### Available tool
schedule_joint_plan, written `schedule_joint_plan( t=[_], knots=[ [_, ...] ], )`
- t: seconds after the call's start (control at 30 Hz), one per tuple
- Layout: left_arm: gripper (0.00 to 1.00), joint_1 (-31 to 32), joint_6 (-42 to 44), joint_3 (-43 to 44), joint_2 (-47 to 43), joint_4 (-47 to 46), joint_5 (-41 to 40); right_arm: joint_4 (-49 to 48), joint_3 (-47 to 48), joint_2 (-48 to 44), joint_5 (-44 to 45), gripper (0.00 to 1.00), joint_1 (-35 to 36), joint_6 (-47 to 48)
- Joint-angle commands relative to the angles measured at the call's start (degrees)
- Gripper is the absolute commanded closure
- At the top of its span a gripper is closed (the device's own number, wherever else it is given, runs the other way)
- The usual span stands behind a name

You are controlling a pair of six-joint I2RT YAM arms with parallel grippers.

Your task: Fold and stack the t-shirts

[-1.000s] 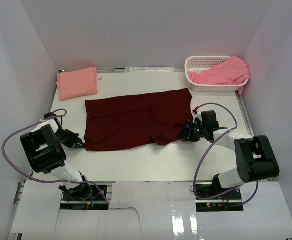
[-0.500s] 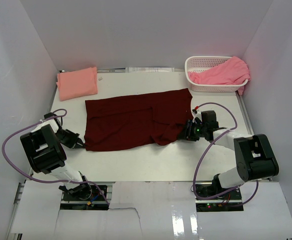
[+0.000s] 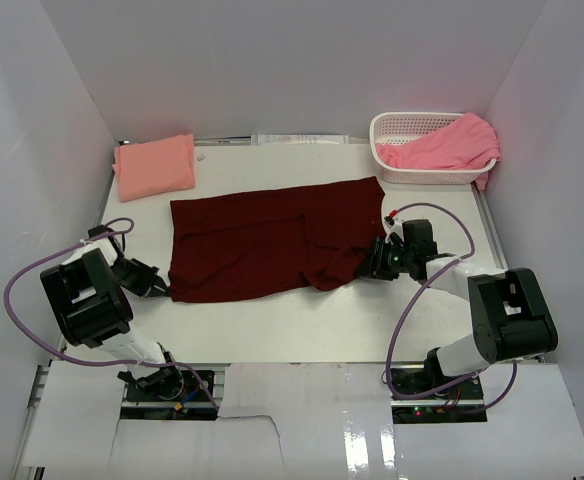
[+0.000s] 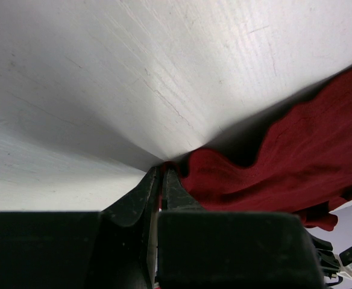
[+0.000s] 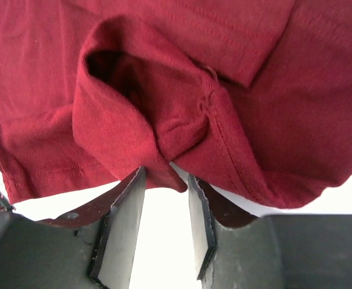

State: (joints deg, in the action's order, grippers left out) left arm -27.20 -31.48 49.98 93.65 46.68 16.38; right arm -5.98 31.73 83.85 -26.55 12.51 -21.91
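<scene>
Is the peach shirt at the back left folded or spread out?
Folded. The peach shirt lies as a compact, neat rectangle on the table's back left corner.

We see two arms with bulky black housings and white link segments, the left arm (image 3: pixel 84 298) and the right arm (image 3: pixel 500 322) alike in build. A purple cable (image 3: pixel 32 290) loops out from each arm and runs down to its base. Each base carries a small board with coloured wiring. The right wrist shows a small green light and a red-tipped connector. In the wrist views we see matte black finger blocks, the right ones faced with flat grey-white pads (image 5: pixel 122 232)
</scene>
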Motion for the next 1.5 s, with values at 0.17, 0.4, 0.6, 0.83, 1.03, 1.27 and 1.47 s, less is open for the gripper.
schedule_joint_plan(
  t=[0.17, 0.4, 0.6, 0.83, 1.03, 1.27, 1.47],
  knots=[
    [1.00, 0.6, 0.8, -1.6, 0.7, -4.2, -3.1, 0.1, 3.8, -1.1, 1.7, 0.60, 0.1, 1.7],
    [1.00, 0.6, 0.9, -1.5, 0.7, -4.3, -3.1, 0.6, 4.0, -0.3, 1.2, 0.87, 0.0, 1.3],
    [1.00, 0.6, 0.9, -1.6, 0.8, -4.3, -3.1, 5.0, 5.3, -0.4, 0.3, 0.92, -0.1, 0.0],
    [1.00, 0.6, 0.9, -1.5, 0.7, -4.3, -2.9, 18.4, 8.2, -4.7, -2.4, 0.92, -0.2, -2.8],
    [1.00, 0.6, 0.7, -1.7, 0.6, -4.2, -3.0, 30.6, 7.8, -11.8, -2.0, 0.92, -0.2, -3.3],
    [1.00, 0.6, 0.7, -1.7, 0.6, -4.2, -2.5, 38.7, 7.3, -18.4, -4.1, 0.92, -0.3, -3.5],
    [1.00, 0.6, 1.1, -1.2, -1.7, -1.9, -0.9, 43.6, 9.0, -22.3, -6.5, 0.92, -1.3, -4.0]
  ],
)
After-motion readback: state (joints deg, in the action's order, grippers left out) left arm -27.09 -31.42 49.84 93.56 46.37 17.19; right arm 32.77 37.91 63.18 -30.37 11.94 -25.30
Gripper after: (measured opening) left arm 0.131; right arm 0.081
